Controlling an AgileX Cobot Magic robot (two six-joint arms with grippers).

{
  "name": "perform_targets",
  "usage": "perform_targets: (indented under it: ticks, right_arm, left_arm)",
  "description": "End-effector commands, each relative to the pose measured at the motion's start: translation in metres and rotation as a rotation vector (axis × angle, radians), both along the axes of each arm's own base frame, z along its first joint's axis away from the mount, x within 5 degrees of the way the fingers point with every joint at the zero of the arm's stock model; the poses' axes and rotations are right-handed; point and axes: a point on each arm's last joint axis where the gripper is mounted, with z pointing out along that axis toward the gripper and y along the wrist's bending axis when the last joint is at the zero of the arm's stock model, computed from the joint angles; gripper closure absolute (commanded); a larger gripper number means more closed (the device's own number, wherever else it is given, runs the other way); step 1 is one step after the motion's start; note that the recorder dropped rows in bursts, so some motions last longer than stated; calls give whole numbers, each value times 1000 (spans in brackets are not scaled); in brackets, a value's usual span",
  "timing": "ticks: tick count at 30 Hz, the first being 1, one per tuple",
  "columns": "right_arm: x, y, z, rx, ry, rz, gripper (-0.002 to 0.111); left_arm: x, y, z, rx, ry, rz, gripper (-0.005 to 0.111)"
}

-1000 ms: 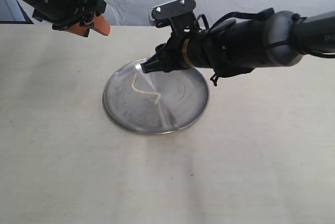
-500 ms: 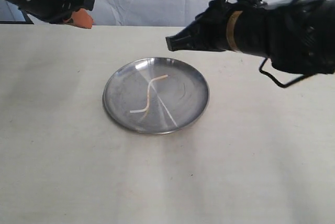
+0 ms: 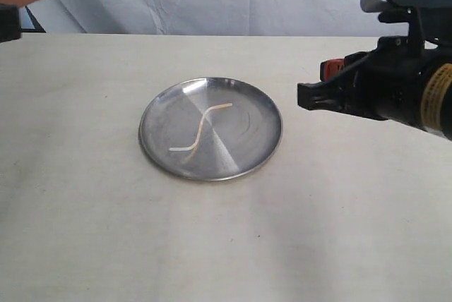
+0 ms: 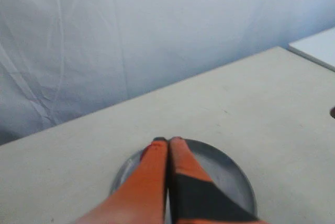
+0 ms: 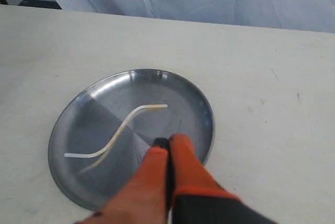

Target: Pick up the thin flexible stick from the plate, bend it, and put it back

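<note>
Nearest, bare tabletop [image 3: 106, 231], then the plate [image 3: 152, 150] with the thin flexible stick [image 3: 200, 128] lying loose across its middle in an S-curve, gripped by nothing. To the plate's right and clear of its rim, right tool [image 5: 167, 141] pinched closed and empty, its arm cut off by the frame. High up, left tool [image 4: 167, 140] likewise closed and empty, only a blurred, cropped orange tip in the exterior view's top-left corner

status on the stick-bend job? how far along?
Looks finished. Done: the thin flexible stick lies in the plate, bent into an S-curve. In hand: nothing; the left gripper and right gripper are shut, empty and clear of the plate. Left: nothing visible, perhaps parking the arms.
</note>
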Motion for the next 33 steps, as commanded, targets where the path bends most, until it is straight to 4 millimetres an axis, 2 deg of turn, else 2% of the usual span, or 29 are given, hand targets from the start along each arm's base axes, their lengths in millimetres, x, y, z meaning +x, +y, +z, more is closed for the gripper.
perform_targets:
  ticks: [1, 4, 12, 14, 17, 21, 24, 28, 33]
  right_arm:
    - [-15, -7, -1, 8, -10, -2, 109]
    - [-18, -8, 0, 24, -11, -2, 109]
    - [-18, -8, 0, 24, -15, 6, 109]
    - [-17, -12, 1, -50, -45, -10, 109]
    - [-21, -31, 10, -137, -94, -137, 109]
    - [-37, -51, 25, -20, -113, -256, 109]
    - [-56, -77, 37, 145, -135, -388, 109]
    - [-89, -101, 35, 255, -292, -426, 109]
    - [-121, -108, 20, 284, -440, -430, 109]
  left_arm:
    - [-26, 9, -9, -18, -54, 29, 107]
    - [-35, 8, -12, 9, -40, -26, 107]
    - [-35, 8, -11, 6, -50, -16, 107]
    - [-35, 8, -11, 6, -50, -16, 107]
    - [-35, 8, -11, 6, -50, -16, 107]
    - [-35, 9, -10, 7, -60, -4, 107]
    - [-34, 9, -10, 7, -63, -1, 107]
    - [-34, 9, -10, 7, -63, -1, 107]
    - [-34, 9, -10, 7, -63, -1, 107]
